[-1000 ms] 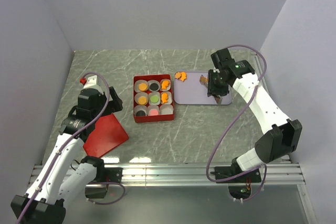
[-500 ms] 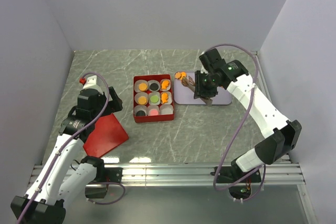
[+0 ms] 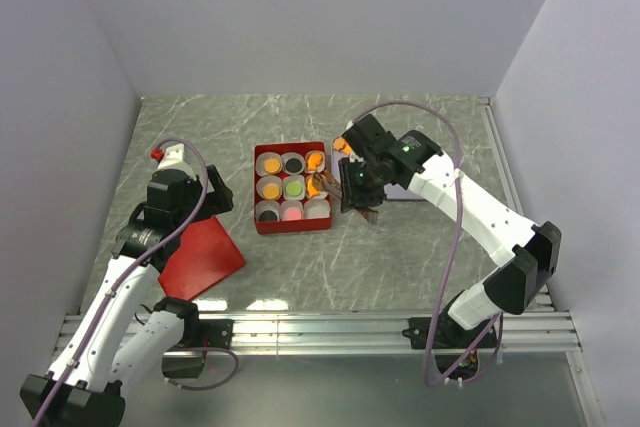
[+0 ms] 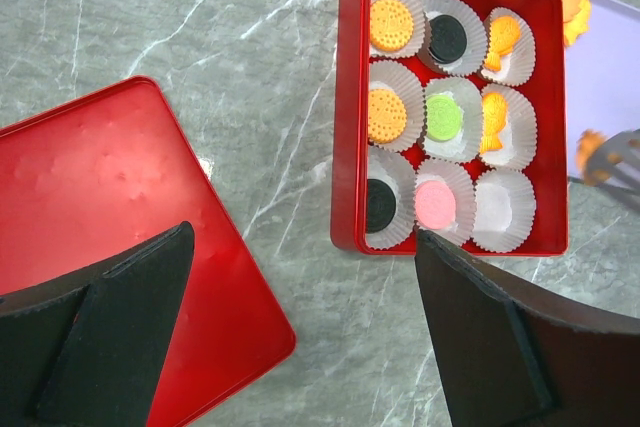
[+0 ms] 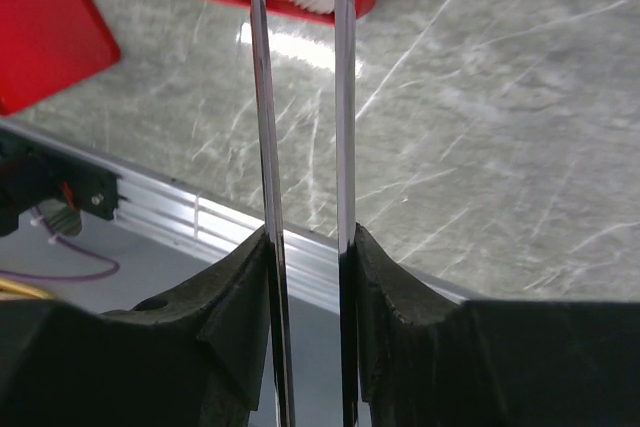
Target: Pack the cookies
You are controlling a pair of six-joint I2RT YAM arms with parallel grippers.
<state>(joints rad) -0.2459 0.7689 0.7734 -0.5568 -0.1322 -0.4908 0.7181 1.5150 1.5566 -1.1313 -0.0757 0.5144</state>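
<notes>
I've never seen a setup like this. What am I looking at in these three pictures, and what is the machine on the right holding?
These are two white robot arms, the left arm and the right arm, bolted to a grey marble-patterned table. One picture looks down from above; the other two come from a camera on each wrist. On the table sit a red box of nine white paper cups, eight holding cookies and one empty cup, its flat red lid beside it, and a lavender tray with a loose orange cookie. The right gripper is shut on thin metal tongs, which pinch a small orange cookie beside the box. The left gripper hangs open, holding nothing.
</notes>
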